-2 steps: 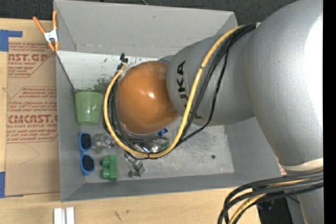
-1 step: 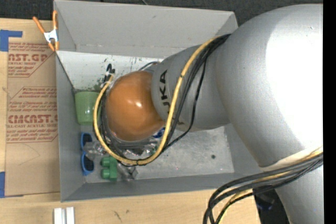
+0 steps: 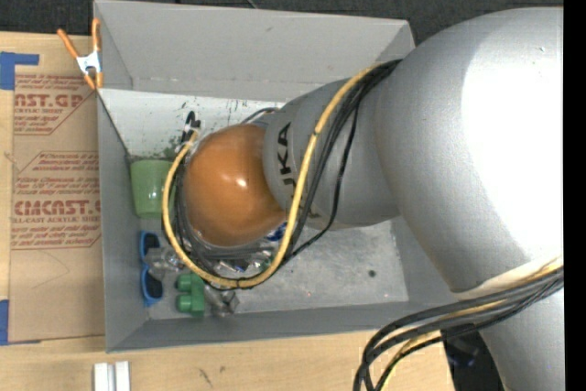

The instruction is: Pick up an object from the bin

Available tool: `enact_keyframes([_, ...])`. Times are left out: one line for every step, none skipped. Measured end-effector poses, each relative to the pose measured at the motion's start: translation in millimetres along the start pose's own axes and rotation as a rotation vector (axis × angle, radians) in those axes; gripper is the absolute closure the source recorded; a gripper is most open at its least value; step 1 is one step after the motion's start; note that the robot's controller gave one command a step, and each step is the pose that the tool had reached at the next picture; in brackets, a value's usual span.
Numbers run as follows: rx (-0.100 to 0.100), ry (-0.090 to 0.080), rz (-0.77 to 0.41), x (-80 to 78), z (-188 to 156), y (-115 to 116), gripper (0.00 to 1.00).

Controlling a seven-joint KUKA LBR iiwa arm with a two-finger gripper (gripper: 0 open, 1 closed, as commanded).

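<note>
Checking the bin's (image 3: 366, 266) near-left corner, you cannot tell whether the gripper (image 3: 214, 279) by the green pegs (image 3: 189, 294) is open.

Arm (image 3: 412, 133) over bin (image 3: 247, 41), green cup (image 3: 146, 186) beside

I have one camera to work with. It sits above the bin (image 3: 247, 41) and looks down into it at a slant, so the far wall's inner face shows at the top. It is close: the arm (image 3: 476, 133), coming in from the right, looms large, with its orange wrist cover (image 3: 229, 183) over the bin's middle.
</note>
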State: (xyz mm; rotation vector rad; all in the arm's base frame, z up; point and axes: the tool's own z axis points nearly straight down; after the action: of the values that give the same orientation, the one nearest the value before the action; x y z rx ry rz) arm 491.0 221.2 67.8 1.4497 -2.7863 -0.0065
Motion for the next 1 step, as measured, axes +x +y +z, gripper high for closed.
enact_keyframes([0.000,0.000,0.000,0.1,0.1,0.1,1.00])
